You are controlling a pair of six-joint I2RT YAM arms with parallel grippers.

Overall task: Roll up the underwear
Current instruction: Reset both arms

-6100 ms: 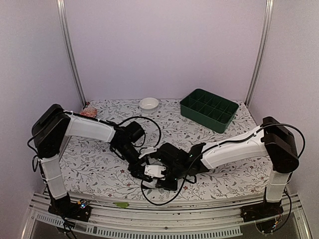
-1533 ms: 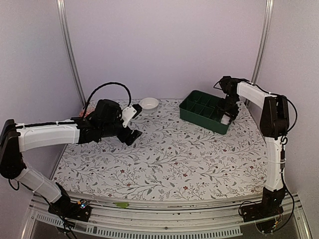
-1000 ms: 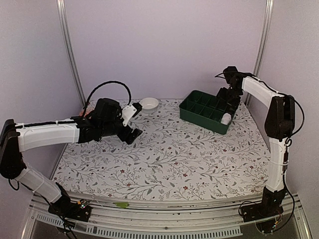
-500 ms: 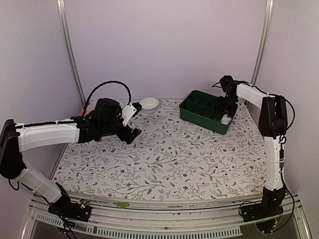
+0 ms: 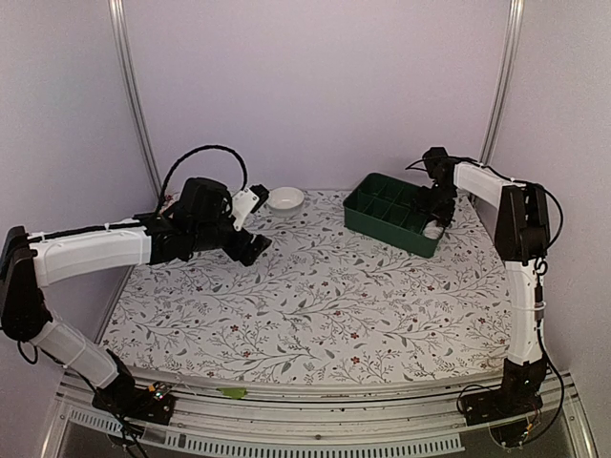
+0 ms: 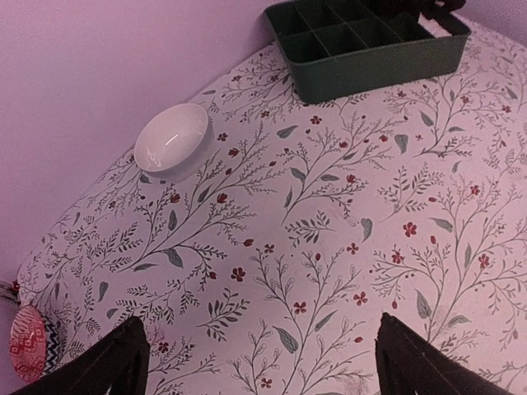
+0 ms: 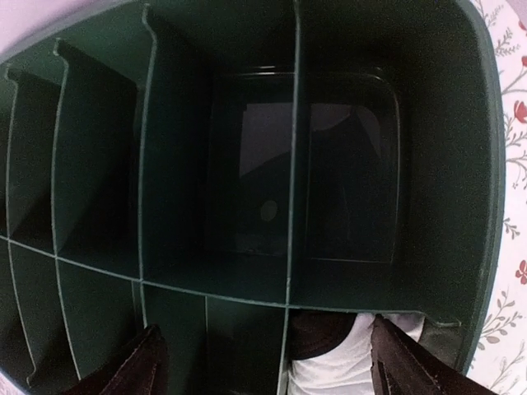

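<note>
The underwear (image 7: 362,366) lies rolled up, white with a dark band, in the near right corner compartment of the green tray (image 7: 486,164). From above it shows as a small white lump (image 5: 434,230). My right gripper (image 7: 272,370) hangs open just over that compartment, its fingers wide apart and the roll below, close to the right finger (image 7: 403,362). In the top view the right gripper (image 5: 437,212) sits at the tray's right end. My left gripper (image 6: 263,370) is open above the floral cloth with nothing between its fingers, and stands at the back left (image 5: 253,246).
A small white bowl (image 6: 171,140) sits at the back of the table, also seen from above (image 5: 285,197). The green tray (image 5: 387,205) has several divided compartments, the others dark. A red patterned item (image 6: 29,354) lies at the far left edge.
The right gripper moved back and right from near the middle of the table to just over the corner compartment holding the underwear. The left arm lifted toward the back.
</note>
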